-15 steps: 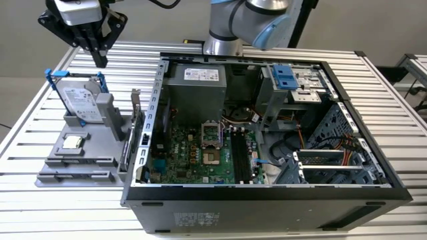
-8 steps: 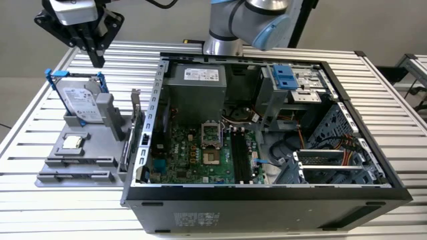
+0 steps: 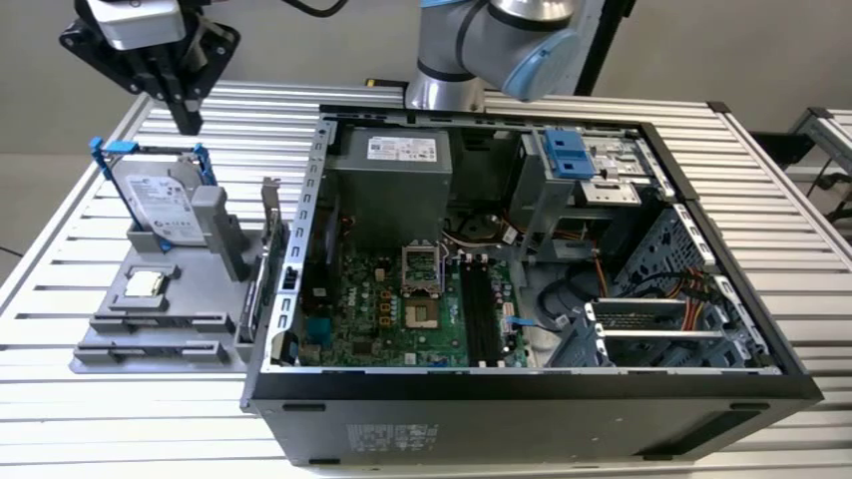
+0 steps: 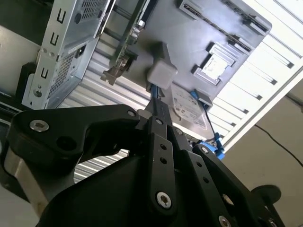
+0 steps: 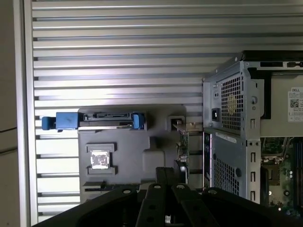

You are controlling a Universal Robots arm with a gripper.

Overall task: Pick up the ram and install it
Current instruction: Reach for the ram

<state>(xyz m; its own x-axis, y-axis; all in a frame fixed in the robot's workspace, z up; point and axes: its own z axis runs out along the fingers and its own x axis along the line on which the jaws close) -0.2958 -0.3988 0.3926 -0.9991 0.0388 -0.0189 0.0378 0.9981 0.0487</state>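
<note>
My gripper (image 3: 188, 122) hangs above the far end of the grey parts holder (image 3: 127, 324) at the exterior view's left, its black fingers closed together on nothing. In both wrist views the fingers (image 4: 156, 101) (image 5: 164, 172) meet over the holder (image 5: 128, 156). A thin dark stick that looks like the ram (image 3: 286, 284) stands on edge in a long slotted mount at the holder's near end. In the first wrist view the ram (image 5: 207, 153) sits below the processor chip. The gripper is well above and away from it.
The open computer case (image 3: 533, 377) lies on the slatted table, with the green motherboard (image 3: 399, 309) and its long black slots (image 3: 480, 309) exposed. On the holder stand a hard drive in a blue bracket (image 3: 163, 205) and a processor chip (image 3: 143, 286). The arm's base (image 3: 446, 90) rises behind the case.
</note>
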